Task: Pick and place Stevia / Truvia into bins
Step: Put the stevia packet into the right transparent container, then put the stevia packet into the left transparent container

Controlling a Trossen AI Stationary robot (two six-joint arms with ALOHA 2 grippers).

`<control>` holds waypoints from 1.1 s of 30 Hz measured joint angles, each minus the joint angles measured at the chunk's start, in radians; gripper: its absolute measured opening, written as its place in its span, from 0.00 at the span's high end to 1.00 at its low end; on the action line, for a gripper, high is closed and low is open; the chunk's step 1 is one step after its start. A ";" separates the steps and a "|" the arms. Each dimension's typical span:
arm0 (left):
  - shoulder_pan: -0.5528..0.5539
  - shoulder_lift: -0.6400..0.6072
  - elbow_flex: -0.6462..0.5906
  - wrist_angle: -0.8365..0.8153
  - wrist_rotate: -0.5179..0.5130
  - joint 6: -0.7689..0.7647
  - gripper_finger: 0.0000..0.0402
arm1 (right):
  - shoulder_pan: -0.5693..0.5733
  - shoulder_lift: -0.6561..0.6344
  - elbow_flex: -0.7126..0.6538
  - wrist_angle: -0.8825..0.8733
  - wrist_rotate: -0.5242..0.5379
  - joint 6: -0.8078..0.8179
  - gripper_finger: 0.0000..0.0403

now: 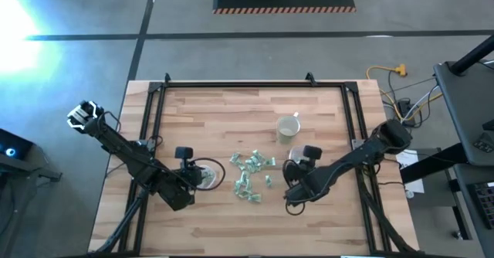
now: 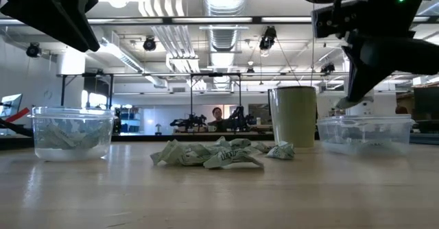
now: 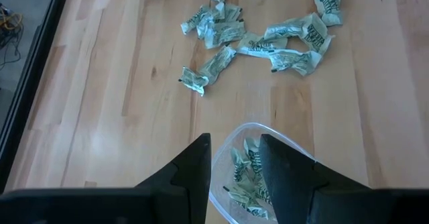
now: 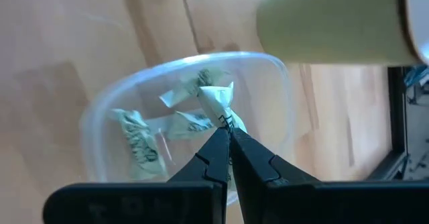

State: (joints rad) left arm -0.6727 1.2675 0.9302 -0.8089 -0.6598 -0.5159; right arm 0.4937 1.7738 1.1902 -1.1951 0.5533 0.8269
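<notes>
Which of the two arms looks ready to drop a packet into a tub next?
The right. Its right gripper is shut on a sweetener packet directly above the rounded-rectangular tub, so it probably only has to let go. The left gripper hangs open and empty over the round tub.

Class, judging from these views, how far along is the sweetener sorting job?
Done: both bins hold packets, the round tub and the rounded-rectangular tub. In hand: the right gripper pinches one packet over its tub; the left gripper hangs open above the round tub. Left: a loose pile on the table.
</notes>
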 joint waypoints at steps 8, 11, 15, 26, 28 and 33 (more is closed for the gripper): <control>0.000 0.000 -0.001 0.002 0.000 0.000 0.72 | -0.003 -0.030 -0.058 0.005 -0.001 0.089 0.98; 0.000 0.000 -0.001 0.006 0.000 0.001 0.72 | -0.003 -0.034 -0.074 0.005 -0.001 0.114 0.97; 0.000 0.000 -0.002 0.008 0.000 0.001 0.72 | -0.004 -0.036 -0.085 0.008 -0.002 0.120 0.93; 0.000 0.000 -0.002 0.019 0.000 0.004 0.72 | -0.004 -0.038 -0.056 0.007 -0.003 0.083 0.75; 0.001 0.000 -0.003 0.052 -0.015 0.031 0.72 | -0.004 -0.038 -0.038 0.002 -0.003 0.080 0.74; 0.006 0.033 -0.003 0.235 -0.042 0.237 0.72 | 0.000 -0.038 0.023 0.007 0.064 0.042 0.75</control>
State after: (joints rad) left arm -0.6666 1.3000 0.9268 -0.5735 -0.7014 -0.2794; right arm 0.4942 1.7353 1.2132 -1.1883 0.6169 0.8685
